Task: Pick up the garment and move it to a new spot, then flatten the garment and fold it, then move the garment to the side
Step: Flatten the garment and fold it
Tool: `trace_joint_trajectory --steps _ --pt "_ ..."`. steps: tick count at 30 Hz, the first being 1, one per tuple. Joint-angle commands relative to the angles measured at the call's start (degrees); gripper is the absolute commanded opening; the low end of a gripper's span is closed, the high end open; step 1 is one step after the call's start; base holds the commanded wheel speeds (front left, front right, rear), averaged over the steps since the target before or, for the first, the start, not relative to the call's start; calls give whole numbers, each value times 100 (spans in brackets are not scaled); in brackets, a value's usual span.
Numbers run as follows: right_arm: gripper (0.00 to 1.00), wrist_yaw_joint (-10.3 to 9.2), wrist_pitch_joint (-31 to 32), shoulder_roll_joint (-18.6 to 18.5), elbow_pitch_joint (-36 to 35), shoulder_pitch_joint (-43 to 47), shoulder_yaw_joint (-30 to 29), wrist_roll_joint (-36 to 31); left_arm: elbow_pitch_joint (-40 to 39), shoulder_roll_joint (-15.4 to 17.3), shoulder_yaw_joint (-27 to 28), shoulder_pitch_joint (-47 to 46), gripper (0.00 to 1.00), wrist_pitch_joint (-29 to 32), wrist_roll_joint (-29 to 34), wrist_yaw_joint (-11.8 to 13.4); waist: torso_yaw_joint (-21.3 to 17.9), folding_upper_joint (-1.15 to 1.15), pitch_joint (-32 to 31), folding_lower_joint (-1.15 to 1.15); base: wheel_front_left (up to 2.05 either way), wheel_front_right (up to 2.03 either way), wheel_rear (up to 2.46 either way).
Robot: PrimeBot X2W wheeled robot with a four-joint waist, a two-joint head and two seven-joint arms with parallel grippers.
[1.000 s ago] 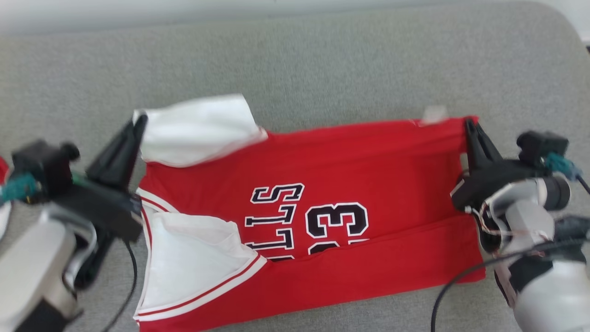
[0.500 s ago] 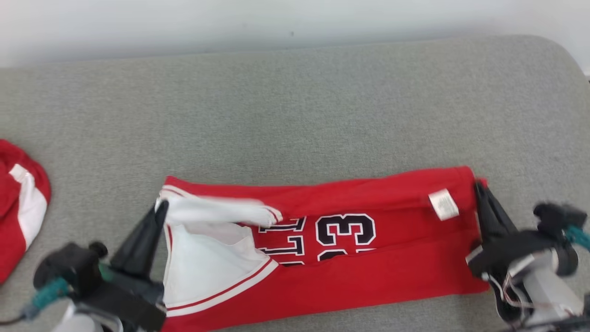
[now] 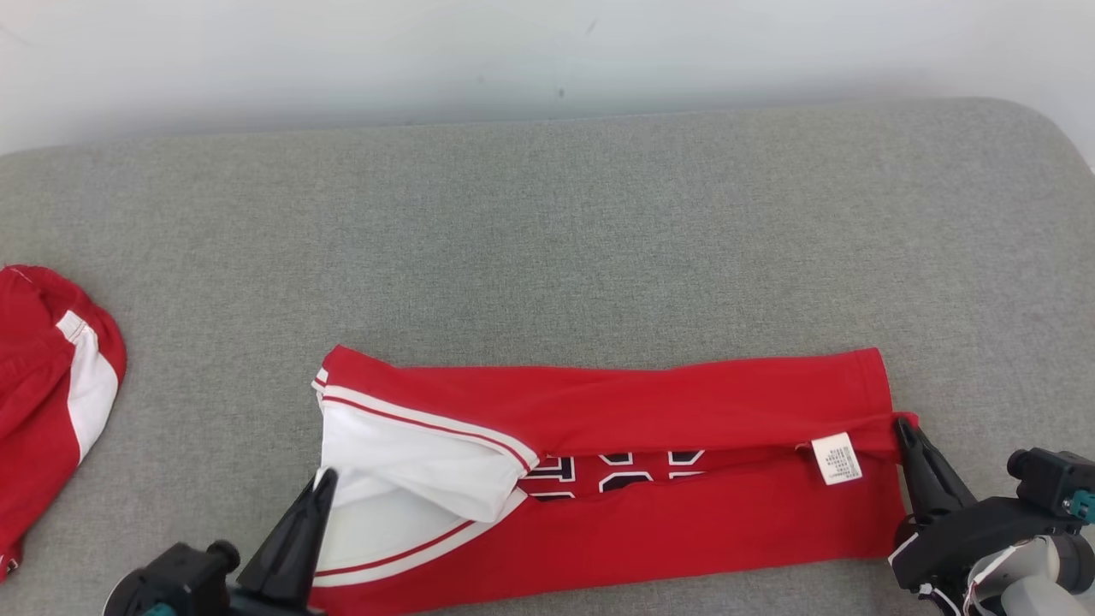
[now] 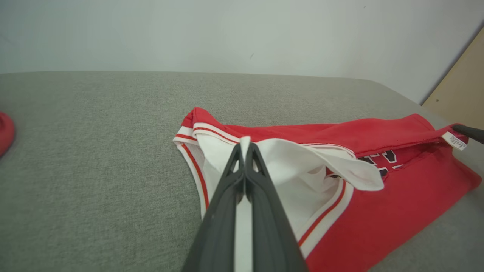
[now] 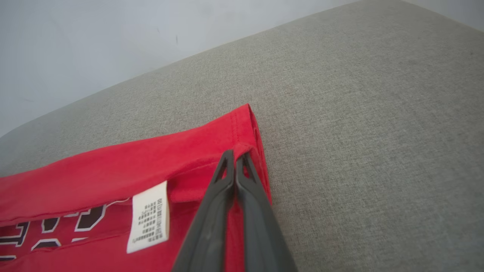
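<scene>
The red jersey (image 3: 684,526) lies folded into a long band across the lower centre of the head view, on the grey upholstered surface (image 3: 547,239). The left claw (image 3: 324,477) rises from the lower left edge, slanting up and right, clenched on the white armhole cloth. The right claw (image 3: 904,425) slants up and left from the lower right corner, pinching the red hem corner beside the white care label (image 3: 837,459). A second red garment (image 3: 43,376) sits at the left edge.
</scene>
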Motion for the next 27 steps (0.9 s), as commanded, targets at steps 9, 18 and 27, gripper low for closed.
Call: trace_joint_trajectory --steps 9,18,27 --pt "100 -3 27 166 -188 260 -403 -292 131 -463 496 462 100 -36 385 -103 68 0 -142 1 0 0 0" --pt "100 -3 233 292 -198 229 -672 -616 -97 -702 1010 701 100 -37 786 -8 157 0 -254 1 0 0 0" --pt "100 -3 668 551 608 -210 -1091 -1507 -459 -1231 1790 885 100 -36 1283 173 319 0 -220 1 0 0 0"
